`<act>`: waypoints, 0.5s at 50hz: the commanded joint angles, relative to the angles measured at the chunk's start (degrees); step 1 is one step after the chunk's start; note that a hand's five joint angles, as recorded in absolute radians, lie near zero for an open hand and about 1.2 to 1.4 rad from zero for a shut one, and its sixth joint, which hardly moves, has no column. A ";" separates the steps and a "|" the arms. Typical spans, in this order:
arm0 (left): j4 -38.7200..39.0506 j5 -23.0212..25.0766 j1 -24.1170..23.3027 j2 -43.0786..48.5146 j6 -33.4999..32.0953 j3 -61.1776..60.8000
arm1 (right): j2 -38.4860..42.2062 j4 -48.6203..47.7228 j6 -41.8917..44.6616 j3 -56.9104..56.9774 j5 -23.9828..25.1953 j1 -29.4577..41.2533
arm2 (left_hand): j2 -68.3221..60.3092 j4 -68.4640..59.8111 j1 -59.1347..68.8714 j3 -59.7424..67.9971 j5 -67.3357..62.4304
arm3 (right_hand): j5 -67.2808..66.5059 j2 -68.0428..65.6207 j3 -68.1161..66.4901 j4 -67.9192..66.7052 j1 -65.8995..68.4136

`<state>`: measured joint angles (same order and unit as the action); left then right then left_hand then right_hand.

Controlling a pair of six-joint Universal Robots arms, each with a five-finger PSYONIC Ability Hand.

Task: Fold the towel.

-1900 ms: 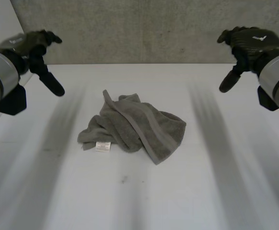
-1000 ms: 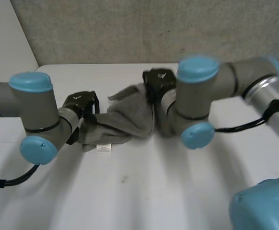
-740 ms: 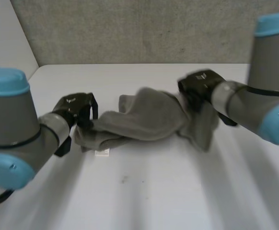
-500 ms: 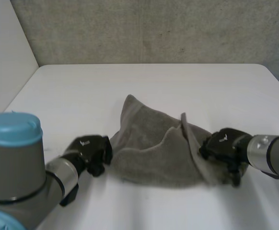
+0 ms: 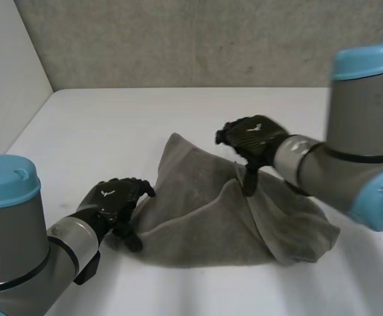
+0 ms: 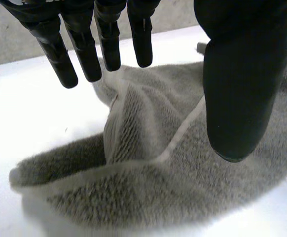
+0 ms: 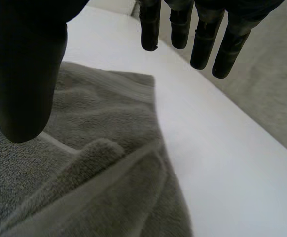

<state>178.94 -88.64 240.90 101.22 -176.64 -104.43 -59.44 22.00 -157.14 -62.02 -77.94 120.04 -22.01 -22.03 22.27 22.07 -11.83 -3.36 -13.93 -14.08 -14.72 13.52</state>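
I see the towel (image 5: 201, 227) lying partly spread on the table (image 5: 112, 125), rumpled, with a raised ridge across its middle; no neat fold is made yet. My left hand (image 5: 116, 203) sits at its left edge, fingers and thumb apart, gripping nothing. My right hand (image 5: 252, 139) hovers over the ridge, fingers spread, perhaps just touching cloth. The rest of the flattening and all the folding are left to do.

Setting: I log this as a robotics lab test cell. Evidence on my head camera:
- plain white worktop (image 5: 178, 112)
- bare grey concrete wall (image 5: 178, 39) behind it
- white side panel (image 5: 7, 72) at its left edge
- grey, blue-capped left arm (image 5: 14, 227) and right arm (image 5: 362, 125) over it
- a grey towel (image 5: 204, 224) as the handled item
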 commanded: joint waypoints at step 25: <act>8.18 0.40 6.52 3.81 -11.44 -6.75 | 26.13 9.56 11.95 26.06 -11.27 5.03 | -11.58 -11.57 11.32 11.53 -11.76 | -66.64 -66.07 -65.92 -65.28 66.47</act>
<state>183.79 -88.25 247.54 102.95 -183.73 -111.69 -33.51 32.03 -144.93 -38.99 -89.12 125.15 -23.36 -23.32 23.51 23.37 -13.44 -54.26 -65.05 -64.44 -65.02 66.15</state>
